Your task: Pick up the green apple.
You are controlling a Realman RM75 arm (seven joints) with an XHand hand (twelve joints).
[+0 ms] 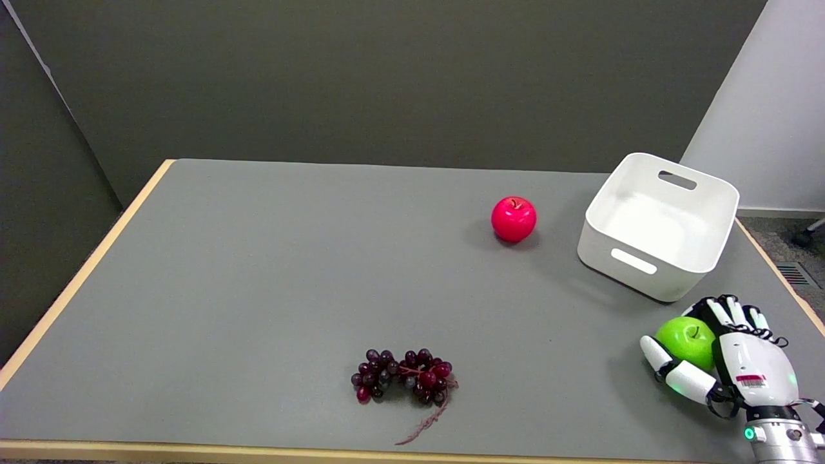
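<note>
- Right hand [728,361] wrapped around green apple [687,340], thumb on its near side, fingers behind.
- Grasp seemingly made; contact hard to confirm.
- Lift off table [258,270] not yet evident.

Green apple [687,341] half behind hand [728,361]

right robot hand [725,364] low at lower right, fingers curled.

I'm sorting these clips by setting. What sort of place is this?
Probably a lab or test room, not a kitchen: a bare grey table against plain partition walls, with a few fruits and a white bin set out, and the robot's right hand wrapped around a green apple.
</note>
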